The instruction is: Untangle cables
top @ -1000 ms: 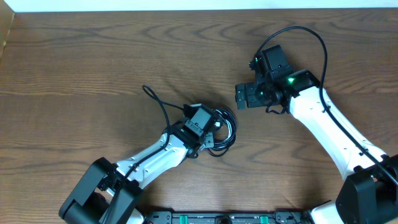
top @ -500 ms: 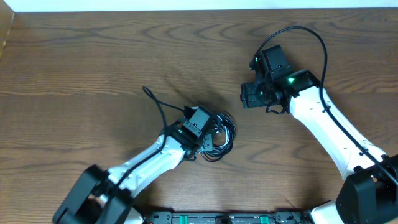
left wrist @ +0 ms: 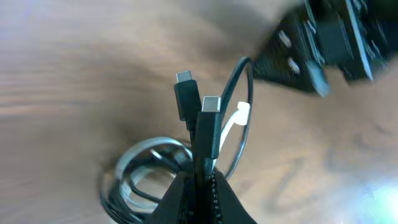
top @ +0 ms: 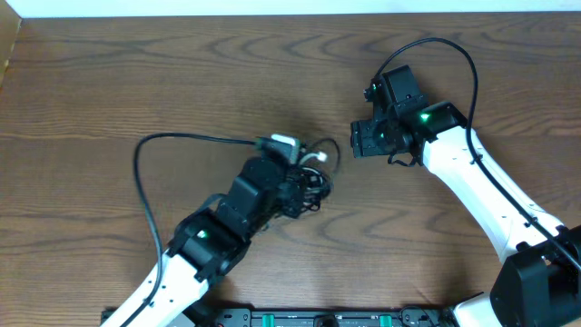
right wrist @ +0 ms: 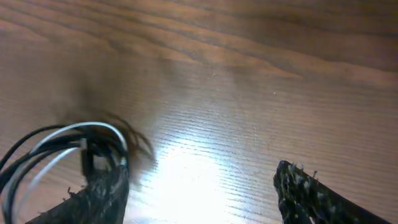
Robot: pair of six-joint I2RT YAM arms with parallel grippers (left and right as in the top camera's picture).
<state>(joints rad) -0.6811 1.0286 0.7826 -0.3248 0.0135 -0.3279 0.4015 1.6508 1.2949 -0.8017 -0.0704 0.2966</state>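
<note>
A tangle of thin black cables and one white cable [top: 318, 177] hangs over the table's middle. My left gripper [top: 298, 184] is shut on black cables [left wrist: 207, 134] near their ends. Two small plugs [left wrist: 210, 106] stick out past its jaws [left wrist: 202, 182], and the coiled rest [left wrist: 134, 174] hangs beneath. My left arm's own black wire [top: 138, 163] runs out in a long loop to the left. My right gripper [top: 360, 138] is open and empty just right of the tangle. In the right wrist view its fingers [right wrist: 202, 190] are spread, with the cables [right wrist: 59, 140] at the left finger.
The wooden table [top: 109, 82] stretches to the left and back. A thicker black arm wire [top: 454, 50] arcs over my right arm. The right gripper's body [left wrist: 329, 43] shows in the left wrist view, close beyond the plugs.
My left arm has swung and lifted, holding the cables. My left arm's own black wire has swung out into a long loop to the left. My right gripper has closed slightly.
</note>
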